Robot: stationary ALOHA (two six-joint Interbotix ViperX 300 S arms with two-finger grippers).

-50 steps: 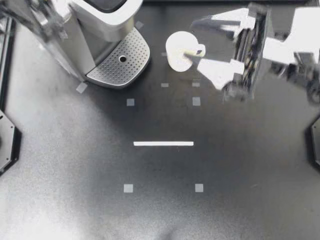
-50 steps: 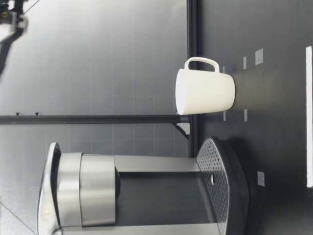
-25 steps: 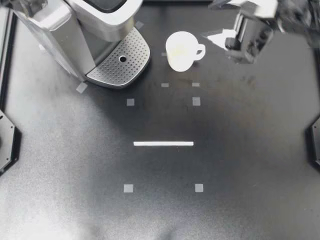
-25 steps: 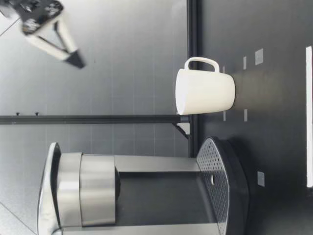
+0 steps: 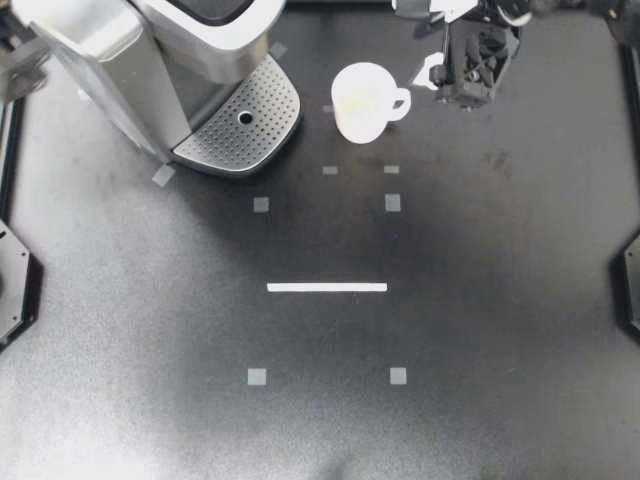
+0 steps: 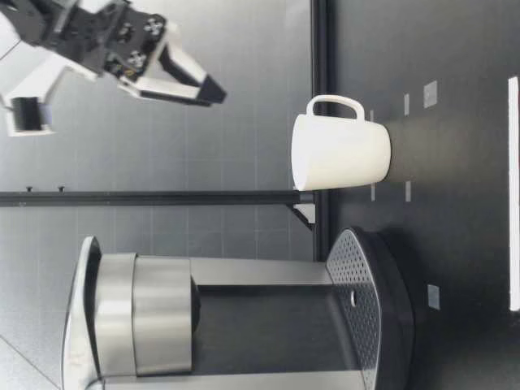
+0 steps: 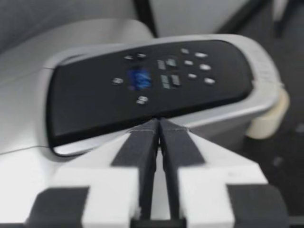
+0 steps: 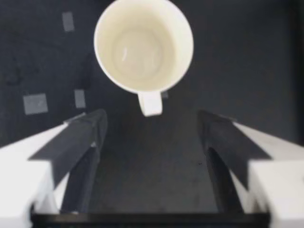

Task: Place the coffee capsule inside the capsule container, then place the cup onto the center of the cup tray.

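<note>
Now the cup [image 5: 362, 100] stands upright on the table [image 5: 450, 300], handle toward the right tool [image 5: 428, 42], which hangs higher, just beside it, fingers spread wide, touching nothing.

The counter [image 5: 520, 300] is a matte black sheet marked with small grey tape squares [image 5: 261, 204] and one white strip [image 5: 327, 287], and soft light leaves a pale sheen across its front part. Along its far edge runs a black rail [image 6: 321, 32]. A thin black post [image 6: 162, 197] rises there against a grey wall [image 6: 244, 49] of faint square panels.
</note>
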